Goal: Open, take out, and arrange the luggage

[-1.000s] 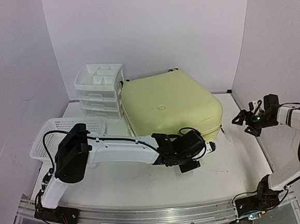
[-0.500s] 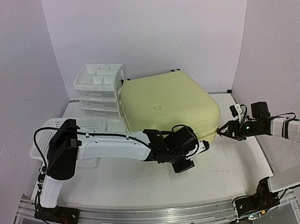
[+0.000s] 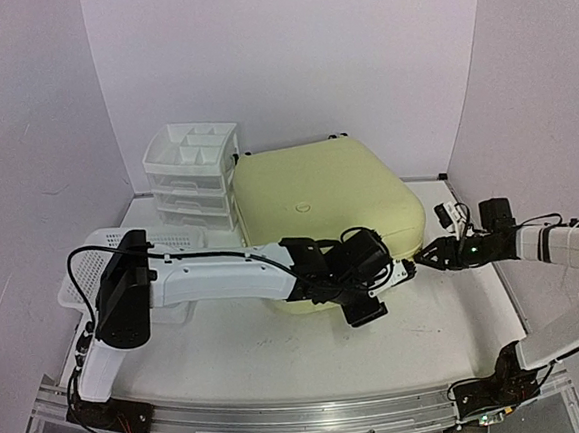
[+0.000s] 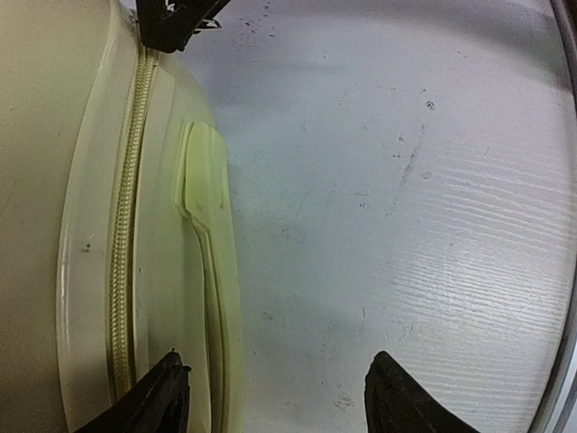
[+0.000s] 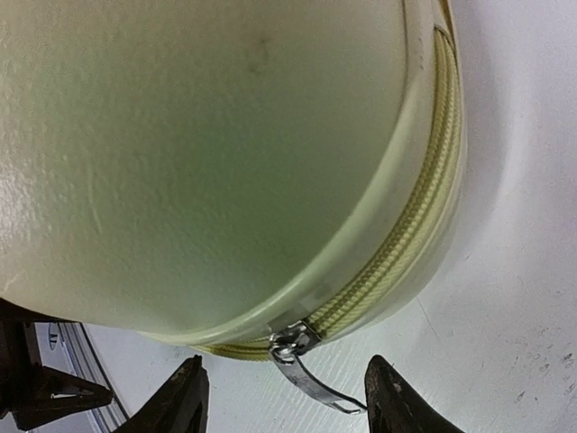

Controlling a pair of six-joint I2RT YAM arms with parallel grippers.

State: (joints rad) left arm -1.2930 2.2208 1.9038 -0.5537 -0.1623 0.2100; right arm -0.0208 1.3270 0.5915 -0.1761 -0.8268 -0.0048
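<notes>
Right pincer, jaws apart, brackets the silver zipper pull of the pale yellow hard-shell suitcase, left pincer likewise apart: close askew and the tab may squirt free.

Nothing legible shows in any view. The large pale yellow hard-shell suitcase bears one small round embossed mark on its lid (too small to tell whether it holds any lettering).
</notes>
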